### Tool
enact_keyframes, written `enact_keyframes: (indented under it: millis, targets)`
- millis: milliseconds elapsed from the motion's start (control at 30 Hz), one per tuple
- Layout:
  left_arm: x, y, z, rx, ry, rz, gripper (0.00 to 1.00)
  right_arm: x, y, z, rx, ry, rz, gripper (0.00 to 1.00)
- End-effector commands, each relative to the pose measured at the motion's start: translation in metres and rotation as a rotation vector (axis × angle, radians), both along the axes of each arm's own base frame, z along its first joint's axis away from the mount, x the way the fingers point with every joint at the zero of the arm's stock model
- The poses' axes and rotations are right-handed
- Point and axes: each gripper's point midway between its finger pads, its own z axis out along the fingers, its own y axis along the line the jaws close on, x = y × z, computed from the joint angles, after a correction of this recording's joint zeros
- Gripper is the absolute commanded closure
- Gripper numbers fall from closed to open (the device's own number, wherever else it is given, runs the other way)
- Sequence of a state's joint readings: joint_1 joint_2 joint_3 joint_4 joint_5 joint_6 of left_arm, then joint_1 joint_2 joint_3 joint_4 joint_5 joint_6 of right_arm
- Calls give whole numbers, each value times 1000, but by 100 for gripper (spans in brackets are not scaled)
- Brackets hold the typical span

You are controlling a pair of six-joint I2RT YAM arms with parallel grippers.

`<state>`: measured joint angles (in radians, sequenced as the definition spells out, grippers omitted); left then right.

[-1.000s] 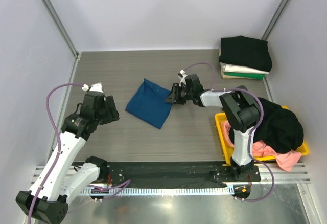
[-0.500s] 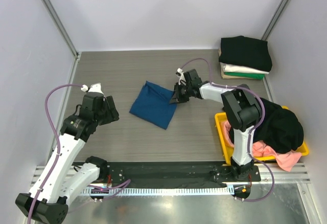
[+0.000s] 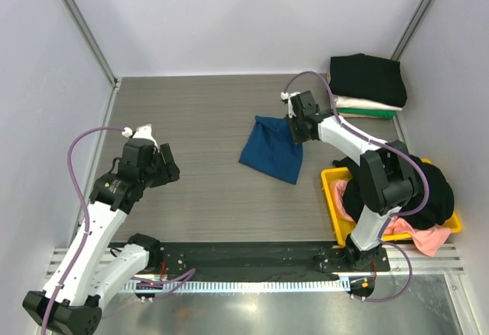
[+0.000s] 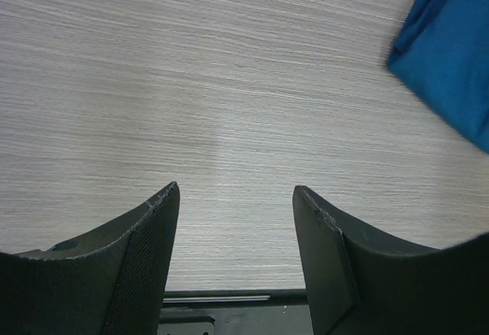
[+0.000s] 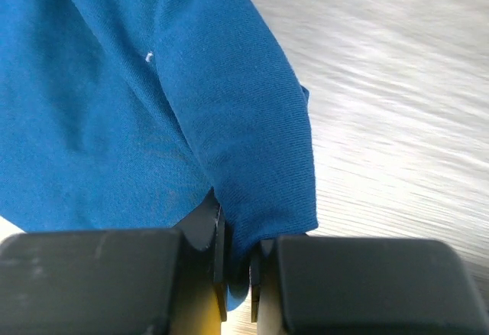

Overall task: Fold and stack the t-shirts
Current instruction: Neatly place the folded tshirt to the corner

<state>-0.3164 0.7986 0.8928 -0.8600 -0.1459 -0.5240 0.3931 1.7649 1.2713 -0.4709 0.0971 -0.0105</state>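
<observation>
Stacking step: dark blue folded cotton t-shirt (image 3: 269,150), clenched in my right gripper (image 3: 294,131); left gripper (image 4: 236,189) released. Next, probably: onto folded pile (image 3: 367,82).

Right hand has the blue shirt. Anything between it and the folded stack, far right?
Nothing visible. The folded dark blue t-shirt in the right hand and the black-topped stack of folded shirts have only bare grey table between them; the yellow plastic bin sits nearer, off that line.
</observation>
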Motion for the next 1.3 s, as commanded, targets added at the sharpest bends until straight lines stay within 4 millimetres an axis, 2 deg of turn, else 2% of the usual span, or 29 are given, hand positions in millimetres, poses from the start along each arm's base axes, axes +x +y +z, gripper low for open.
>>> enact_keyframes:
  millis: [0, 133, 500, 667, 700, 733, 900, 1000, 1167, 1200, 1233, 1267]
  targets:
    - [6, -7, 9, -33, -50, -21, 38, 15, -30, 41, -128, -122, 35, 99]
    - [7, -9, 6, -38, -40, -32, 37, 30, -49, 71, -179, -201, 24, 99]
    - [8, -15, -1, -49, -9, -57, 37, 86, -125, 156, -316, -454, -40, 99]
    - [9, -16, -5, -45, 7, -59, 37, 106, -144, 191, -336, -556, -67, 99]
    - [9, -16, -5, -43, 10, -56, 37, 109, -147, 203, -330, -582, -76, 99]
    - [9, -16, -7, -40, 19, -56, 37, 111, -154, 208, -325, -591, -91, 99]
    - [11, -16, -12, -35, 41, -54, 37, 117, -148, 245, -251, -678, -34, 99]
    - [11, -17, -15, -32, 54, -55, 38, 119, -151, 265, -250, -718, -26, 99]
    - [12, -17, -18, -29, 63, -53, 37, 119, -164, 287, -226, -757, -32, 99]
    - [13, -17, -19, -29, 69, -56, 37, 119, -161, 293, -200, -772, -29, 99]
    - [13, -17, -19, -28, 71, -56, 37, 118, -175, 296, -203, -774, -58, 99]
    - [12, -18, -21, -28, 77, -57, 38, 117, -179, 300, -200, -781, -70, 99]
